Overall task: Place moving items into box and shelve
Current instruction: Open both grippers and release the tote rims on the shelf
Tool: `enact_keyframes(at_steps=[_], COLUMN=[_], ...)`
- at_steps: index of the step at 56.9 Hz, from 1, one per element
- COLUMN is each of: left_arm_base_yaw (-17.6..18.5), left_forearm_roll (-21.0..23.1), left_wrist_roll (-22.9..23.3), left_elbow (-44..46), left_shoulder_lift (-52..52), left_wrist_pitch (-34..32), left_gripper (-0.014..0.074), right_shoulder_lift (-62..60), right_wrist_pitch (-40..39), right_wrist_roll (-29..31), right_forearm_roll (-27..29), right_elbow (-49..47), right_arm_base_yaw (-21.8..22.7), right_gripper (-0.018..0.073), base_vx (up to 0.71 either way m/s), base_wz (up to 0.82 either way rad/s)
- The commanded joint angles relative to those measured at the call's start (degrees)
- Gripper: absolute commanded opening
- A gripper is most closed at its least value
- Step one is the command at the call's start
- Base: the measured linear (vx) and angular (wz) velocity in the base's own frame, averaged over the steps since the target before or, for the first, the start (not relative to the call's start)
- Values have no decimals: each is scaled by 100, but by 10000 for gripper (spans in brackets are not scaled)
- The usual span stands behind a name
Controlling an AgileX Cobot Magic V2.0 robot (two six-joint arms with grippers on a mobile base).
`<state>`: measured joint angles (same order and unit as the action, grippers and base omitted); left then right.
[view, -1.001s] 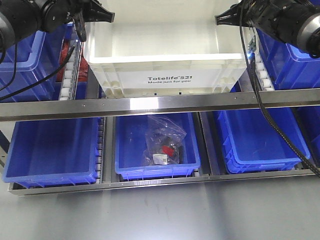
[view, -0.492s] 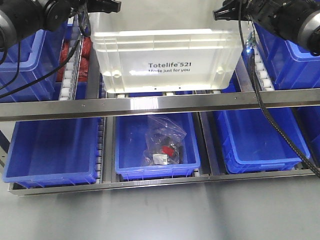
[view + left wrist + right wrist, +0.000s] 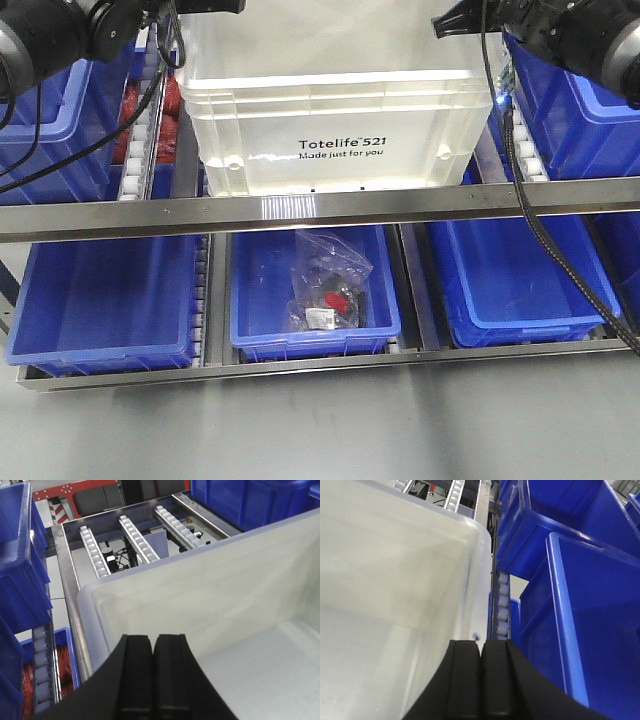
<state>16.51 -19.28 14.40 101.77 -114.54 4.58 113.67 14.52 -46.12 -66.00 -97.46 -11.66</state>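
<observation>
The box (image 3: 330, 130), a large white crate printed "Totelife 521", sits on the upper shelf between blue bins, its front just behind the steel rail. My left gripper (image 3: 225, 5) is at its back left corner and my right gripper (image 3: 440, 25) at its back right corner. In the left wrist view the left gripper (image 3: 153, 645) is shut, pads together, over the box's (image 3: 240, 595) left wall. The right gripper (image 3: 480, 647) is likewise shut with nothing between its fingers, above the box's (image 3: 395, 570) right rim. The moving items are out of view.
A steel rail (image 3: 320, 210) crosses in front of the upper shelf. Three blue bins stand below; the centre bin (image 3: 315, 330) holds a clear bag of small parts (image 3: 325, 285). Stacked blue bins (image 3: 590, 605) and roller tracks (image 3: 137, 540) flank the box.
The box has levelled out from a tilt and shows more of its front face. It slid back, then came slightly forward toward the rail. Both grippers moved further up the frame.
</observation>
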Motion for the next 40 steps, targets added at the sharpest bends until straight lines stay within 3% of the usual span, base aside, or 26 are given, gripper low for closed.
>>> enact_keyframes(at_steps=[1, 7, 35, 40], left_arm_base_yaw=[20, 20, 20, 43], left_forearm_roll=[4, 4, 4, 4], left_wrist_roll=[161, 168, 163, 170], left_elbow=[206, 206, 206, 206], left_shoulder_lift=[405, 405, 405, 485], left_wrist_pitch=[-497, -734, -672, -291], left_gripper=[-9, -8, -8, -8], right_shoulder_lift=[-411, -411, -411, -411], right_wrist_pitch=[-150, -150, -150, -150], right_wrist_roll=[-6, -6, -6, -6], right_forearm_roll=[-176, -176, -176, -176], right_elbow=[-206, -206, -201, -201], right_arm_base_yaw=[11, 11, 11, 11], right_gripper=[-10, -8, -8, -8], base_vx=[0, 0, 0, 0], base_wz=[0, 0, 0, 0])
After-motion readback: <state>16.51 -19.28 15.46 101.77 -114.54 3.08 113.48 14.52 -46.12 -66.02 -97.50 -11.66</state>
